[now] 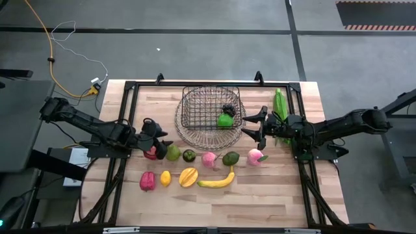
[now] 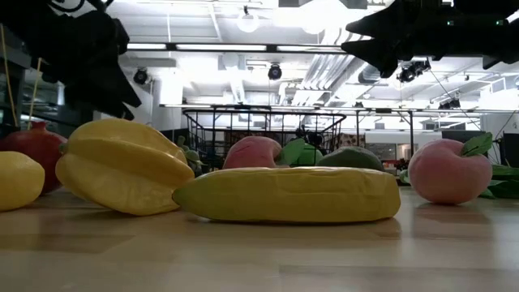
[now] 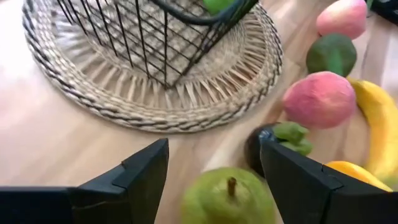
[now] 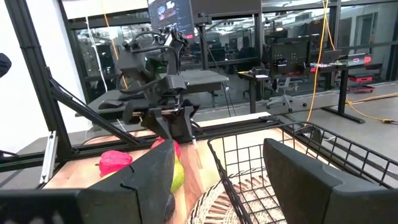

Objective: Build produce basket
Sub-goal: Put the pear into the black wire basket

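A dark wire basket (image 1: 209, 110) stands upright on its pale woven mat, holding a green apple (image 1: 225, 120) and dark grapes (image 1: 229, 109). Remaining produce lies nearby: a green pear (image 1: 173, 153), peaches (image 1: 208, 158), a banana (image 1: 218, 181), a starfruit (image 1: 188, 177).

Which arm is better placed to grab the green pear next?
Left. The left gripper has its jaws open close to the green pear, which sits just beside the basket. The right gripper hangs empty at the basket's other side.

Grey floor (image 1: 195, 52), orange cable (image 1: 49, 45), ceiling lights (image 2: 247, 20) overhead.
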You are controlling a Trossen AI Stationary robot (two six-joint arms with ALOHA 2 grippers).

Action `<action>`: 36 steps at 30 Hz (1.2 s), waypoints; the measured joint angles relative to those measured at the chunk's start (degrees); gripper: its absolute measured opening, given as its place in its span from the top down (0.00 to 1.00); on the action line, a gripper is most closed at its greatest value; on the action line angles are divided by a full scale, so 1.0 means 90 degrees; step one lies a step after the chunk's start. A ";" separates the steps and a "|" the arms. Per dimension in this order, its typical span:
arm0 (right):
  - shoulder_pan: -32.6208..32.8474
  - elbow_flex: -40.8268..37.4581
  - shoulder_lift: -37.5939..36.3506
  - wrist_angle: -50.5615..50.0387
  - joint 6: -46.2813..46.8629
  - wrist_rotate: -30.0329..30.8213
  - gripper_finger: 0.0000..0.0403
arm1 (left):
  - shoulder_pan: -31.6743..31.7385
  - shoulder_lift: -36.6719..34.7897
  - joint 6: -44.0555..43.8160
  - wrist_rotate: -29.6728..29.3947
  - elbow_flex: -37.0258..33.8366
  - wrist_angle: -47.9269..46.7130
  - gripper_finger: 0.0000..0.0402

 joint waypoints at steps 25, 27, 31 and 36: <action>0.0000 0.0000 0.0000 -0.0007 -0.0049 0.0019 0.41 | 0.0092 0.0045 -0.0556 0.0421 -0.0002 -0.0219 0.50; 0.0000 0.0000 0.0000 -0.0012 -0.0051 0.0070 0.41 | 0.0092 0.0109 -0.0553 0.0490 -0.0006 -0.0222 0.54; 0.0000 0.0000 0.0000 -0.0040 -0.0051 0.0120 0.41 | 0.0092 0.0313 -0.0441 0.0549 -0.0007 -0.0192 0.61; 0.0000 0.0002 0.0000 -0.0041 -0.0051 0.0121 0.41 | 0.0092 0.0362 -0.0438 0.0511 -0.0010 -0.0143 0.67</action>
